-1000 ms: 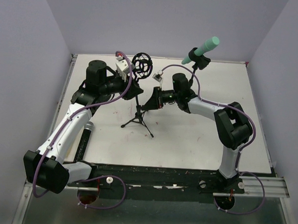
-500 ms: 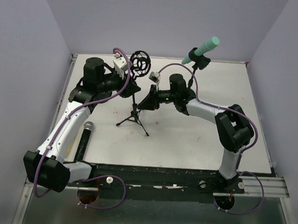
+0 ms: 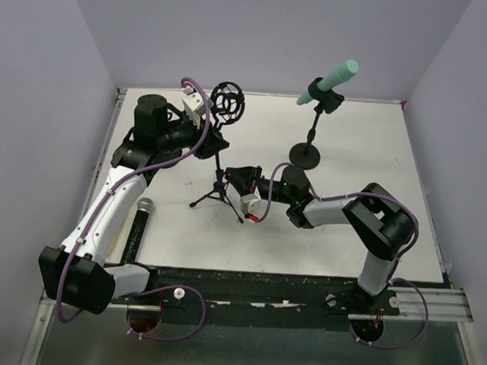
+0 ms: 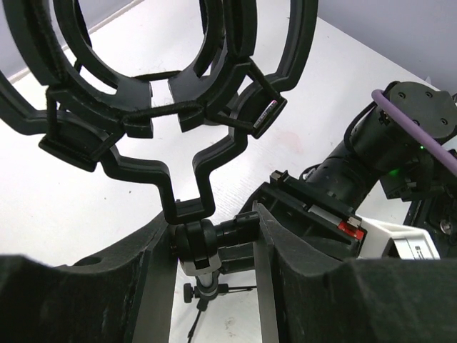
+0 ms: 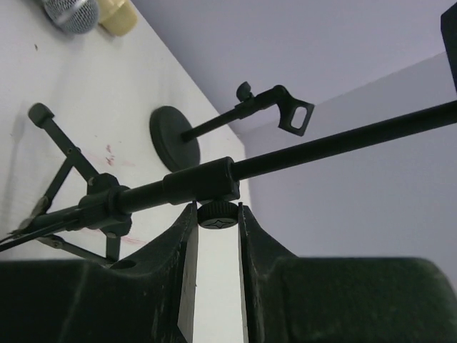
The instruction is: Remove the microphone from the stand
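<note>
A black tripod stand (image 3: 219,196) carries an empty black shock mount (image 3: 228,100). My left gripper (image 3: 216,137) is shut on the swivel joint (image 4: 200,239) under the mount. My right gripper (image 3: 234,175) is low beside the stand's pole, and its jaws are closed on a small black knob (image 5: 218,214) on the pole collar. A black microphone with a silver head (image 3: 139,224) lies on the table at the left. A teal microphone (image 3: 331,77) sits in a clip on a round-base stand (image 3: 304,155) at the back right.
The white table (image 3: 368,148) ends at walls on the back and both sides. In the right wrist view the round-base stand (image 5: 175,132) and its clip (image 5: 293,116) are behind the pole. A silver microphone head (image 5: 71,13) and a beige object (image 5: 116,14) show at the top left.
My right gripper has turned over about its fingers, which have stayed at the same place on the stand's pole. The tripod stand and my left gripper have shifted slightly left.
</note>
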